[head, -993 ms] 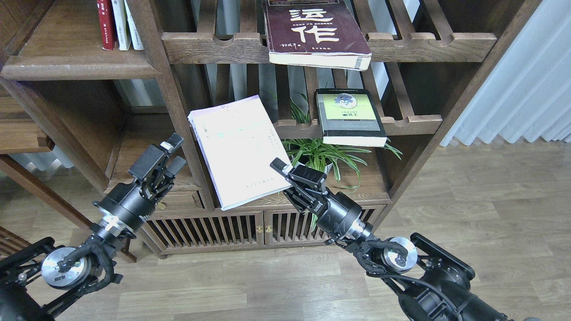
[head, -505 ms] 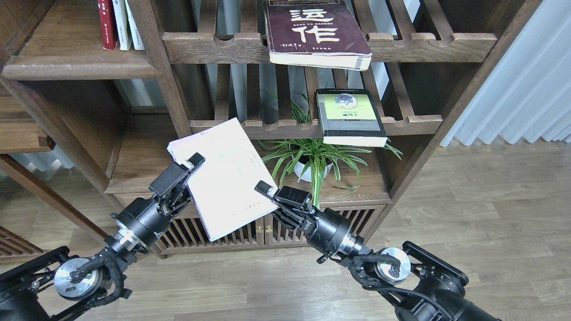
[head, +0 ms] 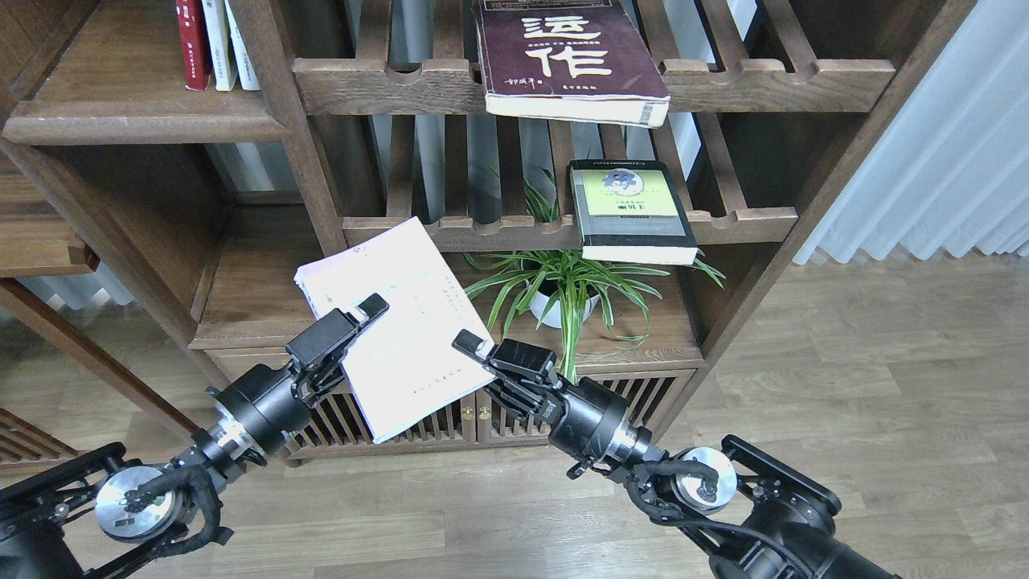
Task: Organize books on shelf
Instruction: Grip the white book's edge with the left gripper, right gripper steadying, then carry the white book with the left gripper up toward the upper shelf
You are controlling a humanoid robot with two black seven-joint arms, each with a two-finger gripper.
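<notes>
Pale lavender-white paperback [head: 394, 322] held up tilted between our two grippers, in front of the bookcase's low cabinet doors [head: 418, 414].

Our left gripper [head: 366, 315] pinches the book's left edge, one finger on the cover; our right gripper [head: 474, 352] grips its lower right edge. The maroon book [head: 567, 56] overhangs the upper slatted rack [head: 772, 76]. The grey-black book with a yellow-green panel [head: 631, 211] lies on the lower slatted rack [head: 739, 221], above a spider plant [head: 563, 281]. The solid plank shelf [head: 129, 112] carries three upright books [head: 215, 40].
</notes>
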